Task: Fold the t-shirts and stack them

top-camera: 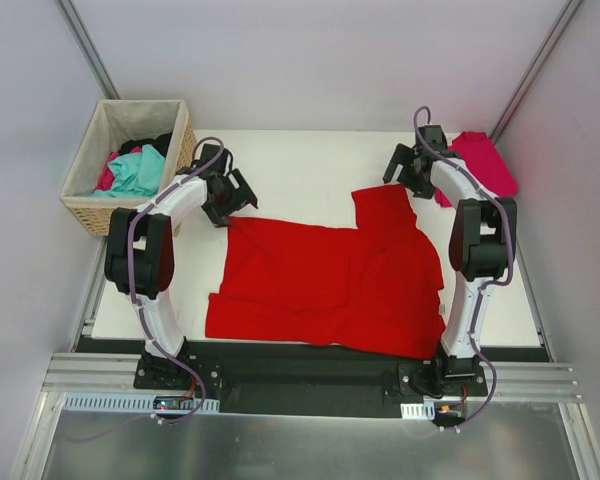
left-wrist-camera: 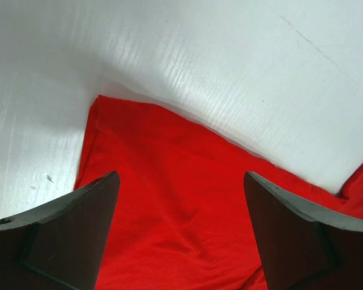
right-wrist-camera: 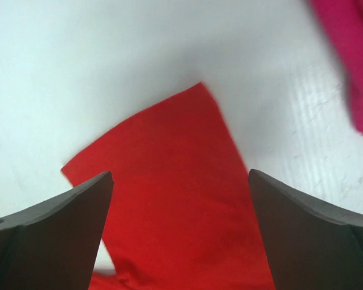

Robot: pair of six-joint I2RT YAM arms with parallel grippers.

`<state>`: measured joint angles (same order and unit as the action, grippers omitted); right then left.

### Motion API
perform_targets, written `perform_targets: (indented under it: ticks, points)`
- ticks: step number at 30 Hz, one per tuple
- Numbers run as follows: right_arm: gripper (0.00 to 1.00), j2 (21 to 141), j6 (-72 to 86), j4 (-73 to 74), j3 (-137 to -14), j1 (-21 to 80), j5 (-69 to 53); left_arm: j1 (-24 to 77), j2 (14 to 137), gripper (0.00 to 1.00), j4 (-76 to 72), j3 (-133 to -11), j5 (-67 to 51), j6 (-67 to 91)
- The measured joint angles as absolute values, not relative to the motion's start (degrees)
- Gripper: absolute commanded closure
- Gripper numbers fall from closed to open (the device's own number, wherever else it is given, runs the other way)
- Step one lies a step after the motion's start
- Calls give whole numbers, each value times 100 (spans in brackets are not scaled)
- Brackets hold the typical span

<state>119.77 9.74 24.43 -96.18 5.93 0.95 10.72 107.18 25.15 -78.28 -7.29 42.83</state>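
Observation:
A large bright red t-shirt [top-camera: 325,280] lies spread and rumpled across the white table, one sleeve [top-camera: 382,207] pointing to the back. My left gripper [top-camera: 230,197] hovers open above the shirt's back-left corner [left-wrist-camera: 109,115]; red cloth [left-wrist-camera: 175,205] shows between its fingers, nothing gripped. My right gripper [top-camera: 412,165] hangs open over that back sleeve [right-wrist-camera: 169,169], also holding nothing. A magenta-pink t-shirt [top-camera: 483,163] lies folded at the back right corner, partly behind the right arm; its edge [right-wrist-camera: 351,54] shows in the right wrist view.
A wicker basket [top-camera: 85,205] lined with cloth stands on the table's back left corner, holding teal, pink and dark clothes [top-camera: 135,172]. Grey walls close in on both sides. The arm bases sit on a black rail [top-camera: 300,375] at the near edge.

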Motion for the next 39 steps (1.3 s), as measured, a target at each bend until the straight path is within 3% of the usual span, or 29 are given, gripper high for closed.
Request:
perform_targets:
  ticks: [19,22,26,39]
  points:
    - [16,13200,1133,2126,-10683,183,-668,963,10715,16,2423,-7752,-851,4431]
    - [22,13205,1194,2130,-10683,180,-694,932,10715,16,2416,-7717,-851,4440]
    - [39,13209,1269,2143,-10678,180,-696,888,10715,16,2418,-7686,-858,4451]
    - [72,13209,1417,2222,-10573,180,-690,812,10678,16,2381,-7570,-862,4458]
